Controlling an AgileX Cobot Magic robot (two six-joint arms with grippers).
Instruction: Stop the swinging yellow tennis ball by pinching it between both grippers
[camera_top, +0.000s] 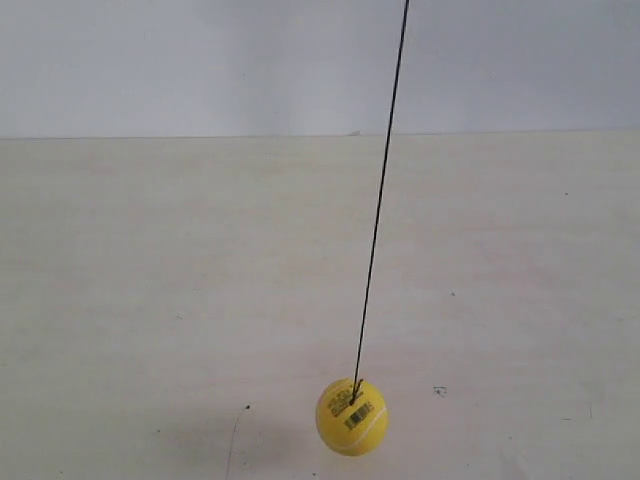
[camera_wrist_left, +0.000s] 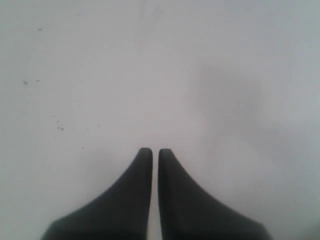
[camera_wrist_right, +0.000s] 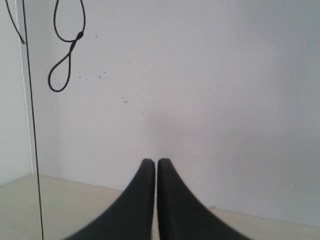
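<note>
The yellow tennis ball, with a barcode sticker on top, hangs on a thin black string low over the pale table, near the exterior view's bottom edge. No arm shows in that view. My left gripper is shut with nothing between its black wedge jaws, facing a plain white surface. My right gripper is shut too, empty, pointing at the white wall. A straight black string runs beside it at the frame's edge. The ball is out of both wrist views.
The pale table meets a white wall at the back. In the right wrist view a looped black cord hangs against the wall. Small dark specks mark the table.
</note>
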